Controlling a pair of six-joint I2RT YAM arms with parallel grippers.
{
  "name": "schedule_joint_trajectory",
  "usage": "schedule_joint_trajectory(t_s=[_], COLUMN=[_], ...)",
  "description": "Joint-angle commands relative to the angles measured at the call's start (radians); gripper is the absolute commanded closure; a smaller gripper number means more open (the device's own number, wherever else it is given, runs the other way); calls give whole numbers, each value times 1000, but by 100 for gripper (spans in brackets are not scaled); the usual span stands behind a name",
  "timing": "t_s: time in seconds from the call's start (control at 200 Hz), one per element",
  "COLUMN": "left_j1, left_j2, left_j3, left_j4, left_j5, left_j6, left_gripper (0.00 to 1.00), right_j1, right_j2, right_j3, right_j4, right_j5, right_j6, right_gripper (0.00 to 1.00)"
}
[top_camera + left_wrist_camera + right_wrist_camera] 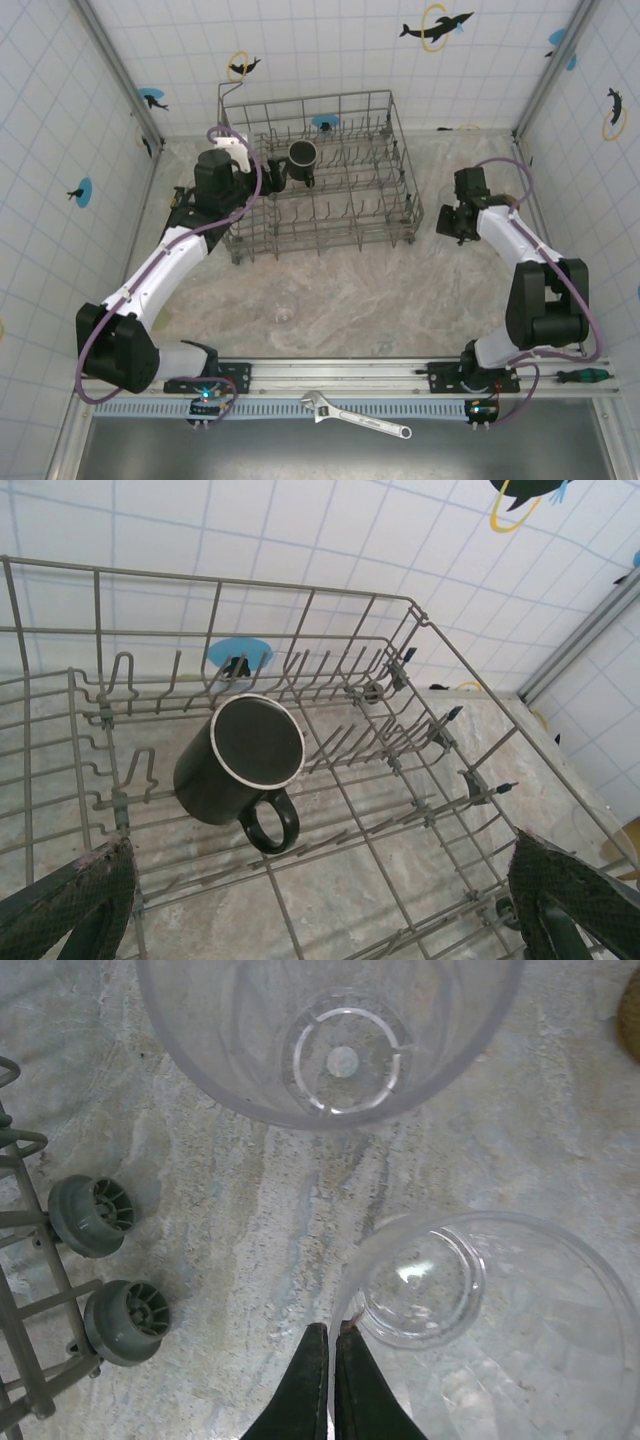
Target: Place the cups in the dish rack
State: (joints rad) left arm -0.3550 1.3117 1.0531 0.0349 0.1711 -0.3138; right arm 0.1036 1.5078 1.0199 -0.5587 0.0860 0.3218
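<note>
The dish rack (pixel 407 170) is a grey wire basket at the back of the table. A black handled mug (pixel 303 157) lies tilted on its tines, mouth toward the left wrist camera (pixel 240 760). My left gripper (pixel 262 178) hovers over the rack's left end, open, with its fingers (pixel 75 905) wide apart and nothing between them. Right of the rack, my right gripper (pixel 452 220) is shut on the rim of an upright clear glass (pixel 500 1310), one finger inside and one outside. A second clear glass (pixel 335 1050) stands just beyond it.
Two grey rack wheels (pixel 95 1215) sit left of the right gripper. A brownish object (pixel 632 1015) shows at the right wrist view's edge. A faint clear cup (pixel 287 308) stands mid-table. A wrench (pixel 355 415) and a screwdriver (pixel 585 376) lie on the front rail.
</note>
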Motion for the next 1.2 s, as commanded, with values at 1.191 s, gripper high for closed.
schedule_joint_trajectory(t_s=[1.191], left_j1=[-27], left_j2=[141], left_j3=[192], left_j4=[-81], left_j5=[33], left_j6=[-239], left_gripper=[3], right_j1=[-55], right_j2=[-95], right_j3=[441], right_j4=[25], right_j5=[-301], right_j6=[34], right_gripper=[100])
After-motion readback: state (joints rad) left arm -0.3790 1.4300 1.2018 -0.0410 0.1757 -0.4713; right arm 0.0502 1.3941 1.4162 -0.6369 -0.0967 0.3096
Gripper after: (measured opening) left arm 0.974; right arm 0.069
